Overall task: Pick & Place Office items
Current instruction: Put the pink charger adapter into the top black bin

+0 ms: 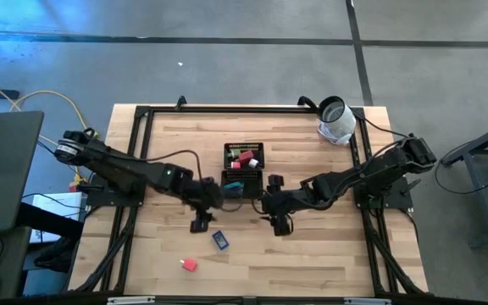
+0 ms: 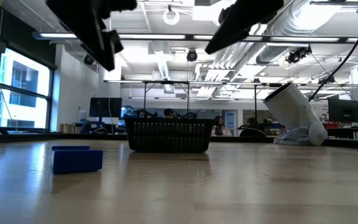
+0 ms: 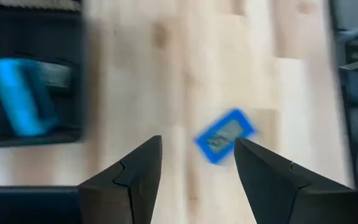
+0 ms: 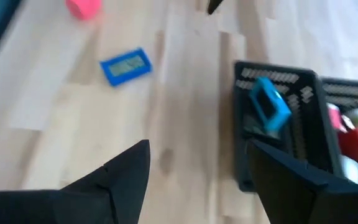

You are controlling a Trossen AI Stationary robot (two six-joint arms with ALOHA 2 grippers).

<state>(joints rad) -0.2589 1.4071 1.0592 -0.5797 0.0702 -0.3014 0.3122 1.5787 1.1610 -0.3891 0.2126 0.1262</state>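
Both end effectors are hanging with fingers apart, holding nothing — left end effector [image 1: 200, 222] by the blue block [image 1: 219, 240], right end effector [image 1: 280, 224] at the tray's [image 1: 244, 172] four o'clock.

Blue block [image 1: 219, 240] and red block [image 1: 190, 265] flat on table; others in tray.

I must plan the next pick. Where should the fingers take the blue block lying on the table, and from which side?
Come from straight above. The blue block lies flat and alone on the wood, skewed to the table edges, so turn the open left gripper to close across its two long edges at mid-length. Its low profile leaves little to grip from the side.
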